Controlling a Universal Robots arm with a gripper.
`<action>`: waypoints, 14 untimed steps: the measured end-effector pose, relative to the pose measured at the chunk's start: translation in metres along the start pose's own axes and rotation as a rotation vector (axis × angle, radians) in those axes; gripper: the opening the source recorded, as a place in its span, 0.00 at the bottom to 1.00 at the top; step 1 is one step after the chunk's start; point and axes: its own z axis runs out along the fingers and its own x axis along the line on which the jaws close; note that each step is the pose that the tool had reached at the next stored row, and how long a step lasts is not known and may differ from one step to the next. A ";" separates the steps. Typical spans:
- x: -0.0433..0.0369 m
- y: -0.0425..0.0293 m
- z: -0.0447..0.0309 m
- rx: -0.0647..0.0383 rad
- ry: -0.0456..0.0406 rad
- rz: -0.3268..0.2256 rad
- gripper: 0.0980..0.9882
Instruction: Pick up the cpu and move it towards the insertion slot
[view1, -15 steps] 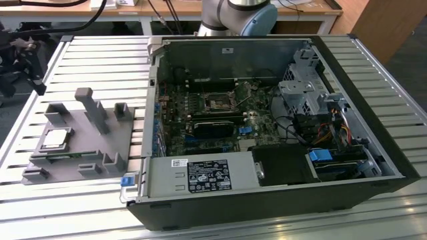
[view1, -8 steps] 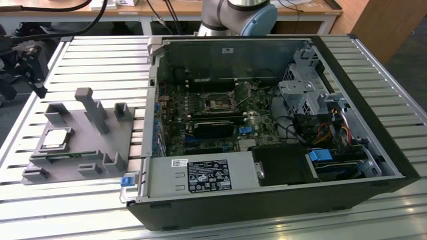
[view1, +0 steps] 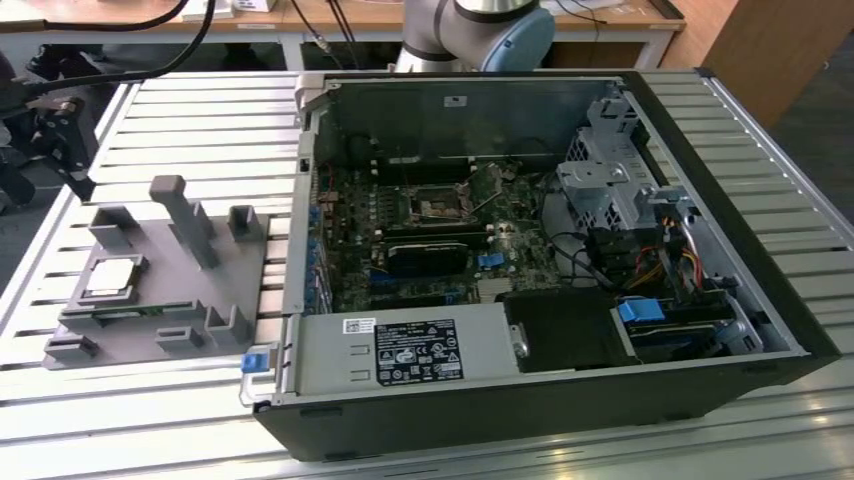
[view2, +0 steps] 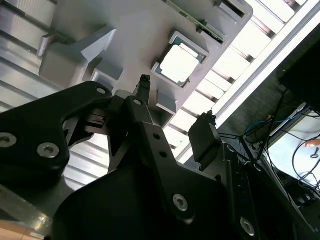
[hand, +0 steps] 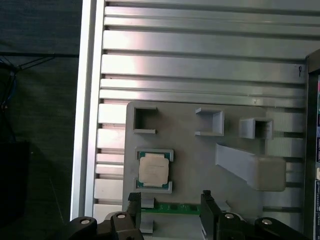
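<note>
In the exterior view, a grey plastic fixture with upright posts (view1: 200, 300) lay on the ribbed aluminium table (view1: 200, 120). The cpu (view1: 114, 279), a small flat square chip with a silvery top and a green rim, rested flat in a shallow seat of this fixture, on the side far from the open black computer case (view1: 747, 240). The case stood just beside the fixture, toward the exterior view's right. The insertion slot (view1: 441, 207), a square dark socket in a shiny metal frame, sat on the board inside the case, well apart from the fixture. The grey and blue base of the robot arm (view1: 481, 30) stood beyond the case.

In the second wrist view, the black gripper (view2: 176, 102) hung above the fixture (view2: 90, 25) with its two fingers (view2: 205, 132) spread apart. Nothing was between them. The cpu (view2: 177, 62) lay in its seat on the fixture, apart from both fingertips and not touched by them.

In the first wrist view, the cpu (hand: 153, 170) sat between two small grey brackets of the fixture (hand: 195, 160). A thin green circuit strip (hand: 182, 207) lay on the fixture just beside the cpu. The gripper (hand: 171, 207) was over that edge of the fixture, its fingers (hand: 209, 212) wide apart and empty.
</note>
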 end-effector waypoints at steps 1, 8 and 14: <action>0.0001 0.0000 0.0008 0.000 -0.0001 0.000 0.55; 0.0004 -0.0003 0.0058 0.000 0.0000 0.000 0.55; 0.0006 -0.0004 0.0095 0.000 0.0000 0.000 0.55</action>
